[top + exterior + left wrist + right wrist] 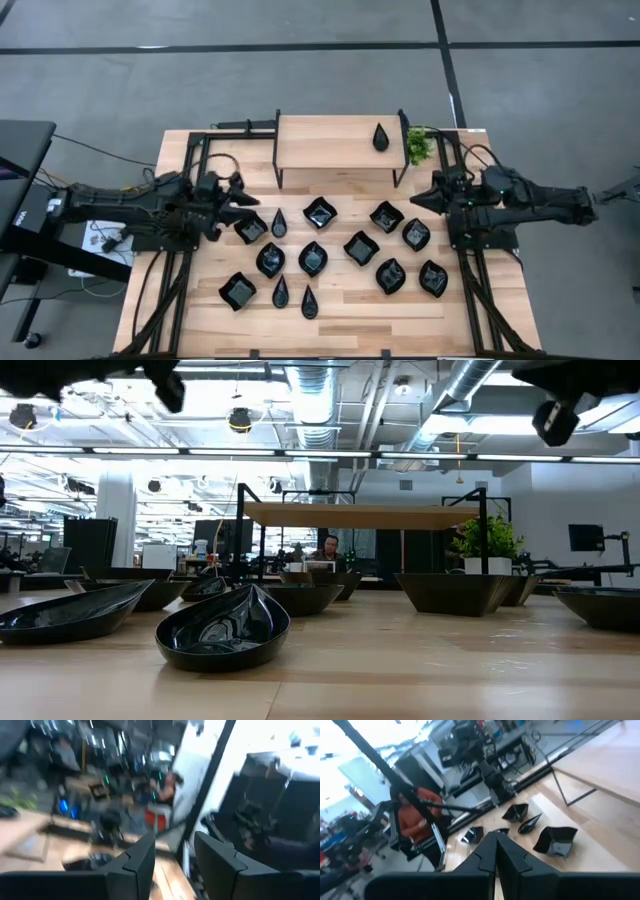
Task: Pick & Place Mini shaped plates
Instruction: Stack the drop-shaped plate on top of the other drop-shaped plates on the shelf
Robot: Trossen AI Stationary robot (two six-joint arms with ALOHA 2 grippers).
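Near edge of the light wood-grain counter [330,330]: two glossy black teardrop plates [309,302] side by side, a wavy-edged square plate [238,291] just to their left, two more wavy plates [433,278] at the right. In the low view the closest teardrop plate [222,627] is a shallow glossy bowl with a pointed tip, ceiling lights mirrored in the glaze.

Mid counter: more mini shaped plates spread loosely, each apart from its neighbours, mixed rounded leaf shapes [313,258] and wavy squares [361,247], all black and shiny.

Left end effector [248,200] hangs above the counter's left side, just beside a wavy plate [250,228], arm stretched level from the left edge. Fingers [142,862] spread apart, nothing between them. Right end effector [416,198] hangs at the right side near a wavy plate [386,215], arm level from the right, fingers pressed together, holding nothing.

Far side: a raised wooden shelf [330,145] on thin black metal legs, one teardrop plate [381,137] lying on its top near the right end. Small green plant [418,145] just beside the shelf's right end. Beyond the counter, grey floor with dark lines; a person sits far back in the low view.
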